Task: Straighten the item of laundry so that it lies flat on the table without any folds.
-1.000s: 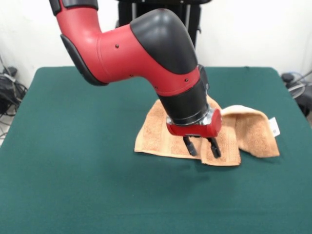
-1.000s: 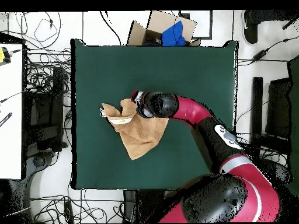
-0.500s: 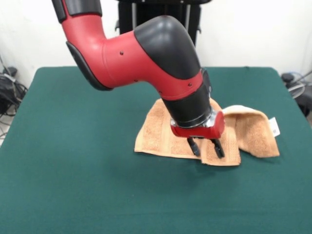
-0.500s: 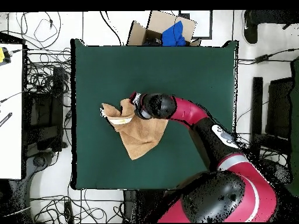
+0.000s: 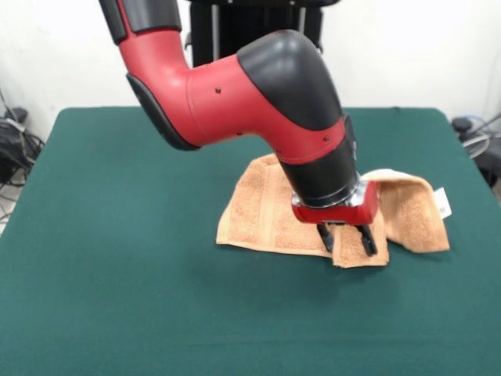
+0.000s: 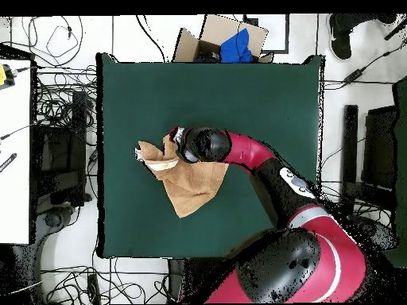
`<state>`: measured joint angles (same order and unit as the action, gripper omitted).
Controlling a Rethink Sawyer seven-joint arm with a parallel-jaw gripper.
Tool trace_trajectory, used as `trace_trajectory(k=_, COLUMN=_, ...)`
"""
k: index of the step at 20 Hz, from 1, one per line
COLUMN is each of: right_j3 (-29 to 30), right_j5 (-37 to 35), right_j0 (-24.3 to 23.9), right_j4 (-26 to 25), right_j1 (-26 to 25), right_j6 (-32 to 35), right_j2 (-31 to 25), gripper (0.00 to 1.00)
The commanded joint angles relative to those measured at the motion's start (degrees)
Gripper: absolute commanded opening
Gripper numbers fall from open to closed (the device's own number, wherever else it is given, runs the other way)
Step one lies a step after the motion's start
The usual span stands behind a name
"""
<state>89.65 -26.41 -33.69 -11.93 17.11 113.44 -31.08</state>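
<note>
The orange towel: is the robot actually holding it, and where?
Cannot be told: the open gripper straddles the towel at its near edge, beside the fold.

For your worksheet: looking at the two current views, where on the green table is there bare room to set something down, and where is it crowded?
The table is bare along the front view's whole near strip below the towel, across its left half, and behind the arm. It is crowded only mid-right, where the gripper hangs open at the towel's near edge beside the folded-over part.
</note>
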Motion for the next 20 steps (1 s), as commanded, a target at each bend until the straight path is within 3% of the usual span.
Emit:
trace_trajectory(k=1, right_j3=2.1, right_j5=4.0, right_j0=2.0, right_j4=2.5, right_j1=-1.7, right_j6=7.6, right_j2=-0.2, gripper=1.0)
trace_trajectory(k=8, right_j3=2.1, right_j5=2.9, right_j0=1.8, right_j4=2.8, right_j1=-1.0, right_j6=7.0, right_j2=-0.3, gripper=1.0)
trace_trajectory(k=9, right_j3=2.0, right_j5=2.6, right_j0=1.6, right_j4=2.7, right_j1=-1.2, right_j6=6.5, right_j2=-0.4, gripper=0.0)
trace_trajectory(k=13, right_j3=1.8, right_j5=5.3, right_j0=2.2, right_j4=2.4, right_j1=-0.6, right_j6=8.0, right_j2=0.2, gripper=0.0)
trace_trajectory(k=20, right_j3=1.5, right_j5=3.8, right_j0=1.8, right_j4=3.3, right_j1=-0.5, right_j6=7.6, right_j2=-0.1, gripper=0.0)
